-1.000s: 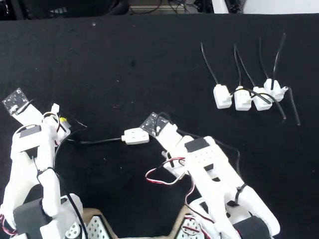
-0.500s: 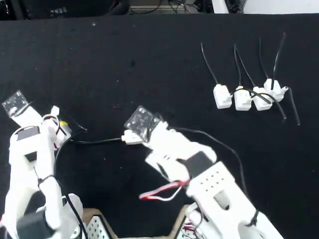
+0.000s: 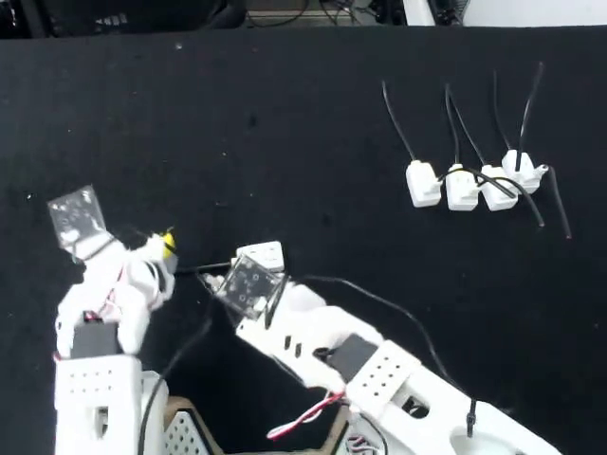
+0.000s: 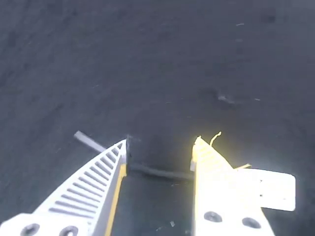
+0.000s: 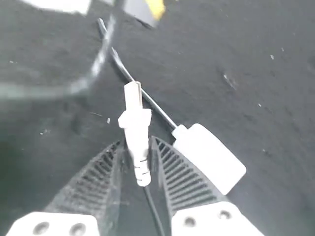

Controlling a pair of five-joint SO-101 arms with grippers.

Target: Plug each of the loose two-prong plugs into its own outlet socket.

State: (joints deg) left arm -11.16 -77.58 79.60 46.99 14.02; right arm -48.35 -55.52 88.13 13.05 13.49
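High view: on the black table point(image 3: 285, 123), the left gripper point(image 3: 159, 251) sits at lower left, with a yellow fingertip toward the centre. A black cord point(image 3: 194, 269) runs from it to the right, to a white block point(image 3: 261, 254) lying just below the middle of the frame. The right gripper point(image 3: 216, 282) lies just below and left of the block, close to the cord. How its fingers stand cannot be told here. In the upper right, well apart from both arms, four white corded pieces point(image 3: 462, 188) lie in a row.

Left wrist view: the left gripper point(image 4: 160, 147) has its fingers point(image 4: 209, 162) wide apart. The cord point(image 4: 157, 171) crosses the gap between them, meeting the inner face of each, and is not pinched. The block point(image 4: 268, 189) lies at lower right, just outside the yellow-edged finger.

Right wrist view: the right gripper point(image 5: 137, 143) is closed on a white plug point(image 5: 134, 120), with a ribbed finger point(image 5: 170, 162) pressing from each side. The plug stands out past the fingertips, its flat prong pointing to the top of the frame. The block point(image 5: 210, 158) lies just right of the fingers, close to but apart from the plug. Its thin cord point(image 5: 147, 101) runs up and left, behind the prong, toward the yellow tip at the top edge.
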